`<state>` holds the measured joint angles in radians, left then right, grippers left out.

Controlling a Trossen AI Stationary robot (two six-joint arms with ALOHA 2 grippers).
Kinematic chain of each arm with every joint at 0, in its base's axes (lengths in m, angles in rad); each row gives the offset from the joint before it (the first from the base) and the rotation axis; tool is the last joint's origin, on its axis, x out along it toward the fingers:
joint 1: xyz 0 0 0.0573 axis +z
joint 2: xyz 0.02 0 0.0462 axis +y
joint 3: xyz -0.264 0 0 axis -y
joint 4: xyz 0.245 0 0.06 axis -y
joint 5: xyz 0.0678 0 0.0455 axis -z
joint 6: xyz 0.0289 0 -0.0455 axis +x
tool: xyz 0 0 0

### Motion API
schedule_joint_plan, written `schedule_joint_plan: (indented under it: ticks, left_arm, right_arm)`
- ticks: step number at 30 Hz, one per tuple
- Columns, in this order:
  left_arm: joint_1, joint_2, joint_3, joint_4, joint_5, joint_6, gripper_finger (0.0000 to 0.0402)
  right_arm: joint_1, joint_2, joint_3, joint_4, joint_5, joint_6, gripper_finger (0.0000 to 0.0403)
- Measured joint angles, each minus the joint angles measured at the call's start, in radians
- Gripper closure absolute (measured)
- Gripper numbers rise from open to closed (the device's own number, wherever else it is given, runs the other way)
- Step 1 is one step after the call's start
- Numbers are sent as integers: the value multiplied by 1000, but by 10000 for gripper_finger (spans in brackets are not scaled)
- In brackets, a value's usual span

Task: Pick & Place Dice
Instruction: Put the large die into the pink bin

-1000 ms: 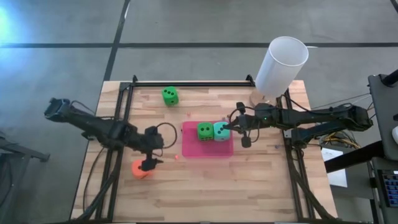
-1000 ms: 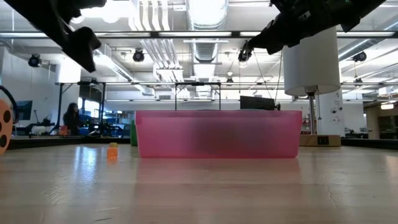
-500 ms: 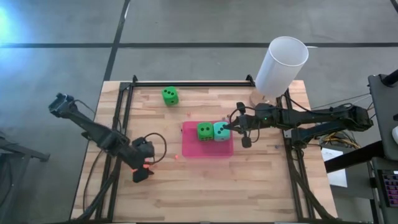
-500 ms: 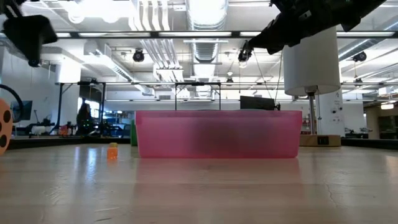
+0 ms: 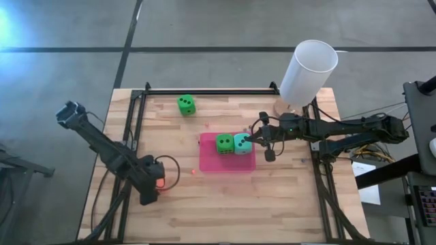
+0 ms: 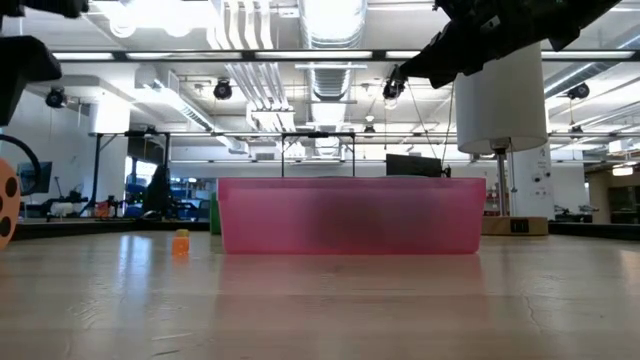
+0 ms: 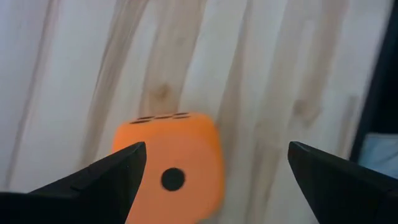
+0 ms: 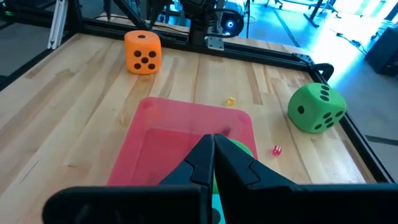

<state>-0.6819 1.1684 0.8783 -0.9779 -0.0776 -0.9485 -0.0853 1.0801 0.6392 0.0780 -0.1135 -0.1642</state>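
The orange die rests on the wooden table near its left side. My left gripper hovers over it, pointing steeply down and open. One finger shows at the die's edge and the other stands well clear. From overhead the hand covers most of this die. A green die and a teal die sit in the pink box. Another green die lies at the far left. My right gripper hangs shut above the box, beside the teal die.
A tall white cylinder stands at the far right corner. Black rails frame the table's far edge and sides. Tiny coloured bits lie on the wood near the box. Bare wood stretches along the near edge.
My left gripper has swung toward the table's near edge, rolling about its own axis, and now covers most of the orange die from overhead. It has stayed open. The die has not moved.
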Motion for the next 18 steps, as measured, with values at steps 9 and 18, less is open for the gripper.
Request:
schedule_joint_plan:
  ticks: [9, 18]
  left_arm:
    - [1, 71, 0, -83, 55, -75, 3]
    - [1, 72, 0, -79, 56, -81, 6]
  right_arm:
    - [0, 0, -1, 0, 0, 0, 394]
    - [0, 0, -2, 0, 0, -1, 394]
